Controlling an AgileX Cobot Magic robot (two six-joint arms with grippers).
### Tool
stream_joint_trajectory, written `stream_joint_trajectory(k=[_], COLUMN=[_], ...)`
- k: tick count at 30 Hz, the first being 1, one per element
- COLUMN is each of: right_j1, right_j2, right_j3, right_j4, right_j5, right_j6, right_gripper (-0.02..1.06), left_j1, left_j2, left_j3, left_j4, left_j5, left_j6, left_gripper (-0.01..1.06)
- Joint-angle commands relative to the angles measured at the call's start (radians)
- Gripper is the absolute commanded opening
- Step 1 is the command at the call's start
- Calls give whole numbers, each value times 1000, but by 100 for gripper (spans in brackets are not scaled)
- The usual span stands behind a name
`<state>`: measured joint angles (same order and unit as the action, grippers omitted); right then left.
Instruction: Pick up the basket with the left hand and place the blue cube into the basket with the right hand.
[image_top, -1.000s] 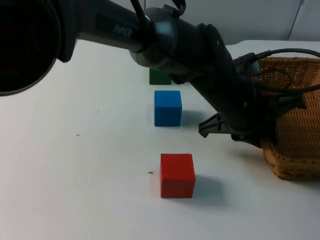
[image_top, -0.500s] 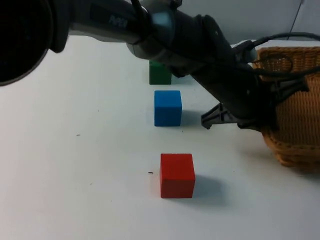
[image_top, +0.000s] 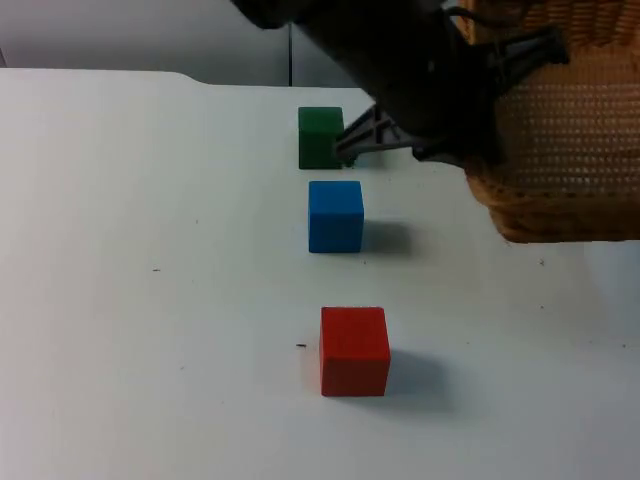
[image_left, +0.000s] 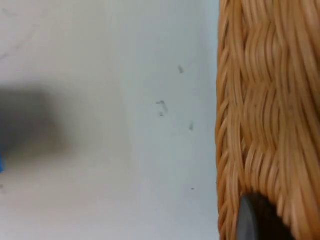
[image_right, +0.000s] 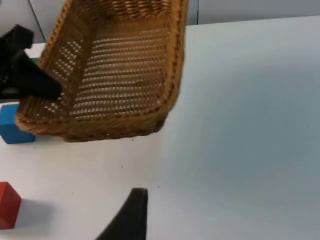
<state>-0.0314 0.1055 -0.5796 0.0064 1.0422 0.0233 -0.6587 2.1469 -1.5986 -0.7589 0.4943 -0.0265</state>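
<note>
Basket (image_top: 565, 150) has risen off the table (image_top: 150, 300) since 1 s ago — tilted, left gripper (image_top: 480, 95) clamped on its rim. 3 cubes sit in a row: green cube (image_top: 320, 137), blue cube (image_top: 335, 216), red cube (image_top: 354, 351) — blue between the others, untouched. Right gripper (image_right: 131, 215) waits above the table, fingers' state unclear.

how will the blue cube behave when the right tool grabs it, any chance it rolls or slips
The blue cube sits flat on the white table, so it is unlikely to roll or tip. Its faces look flat and parallel, probably giving a steady pinch. It looks solid and smooth, so a light grip might slip.
</note>
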Motion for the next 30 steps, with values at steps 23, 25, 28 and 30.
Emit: stream_joint_trajectory(k=[23,25,28,30], right_j1=[-7,-7,-7,-7], right_j2=[3,3,3,3], right_j3=[-6,-6,-6,-6], right_j4=[1,1,1,1], right_j5=[-14,-14,-14,-14], right_j6=[3,3,-4,-4], right_gripper=[104,104,104,104], left_j1=[550,609,707,734], left_j2=[-581,-612,-653,-666], left_j3=[730,773,829,849], left_j4=[-81,-81,-79,-79], left_j5=[152,185,239,251], left_j6=[481,520,568,591], left_gripper=[0,0,0,0])
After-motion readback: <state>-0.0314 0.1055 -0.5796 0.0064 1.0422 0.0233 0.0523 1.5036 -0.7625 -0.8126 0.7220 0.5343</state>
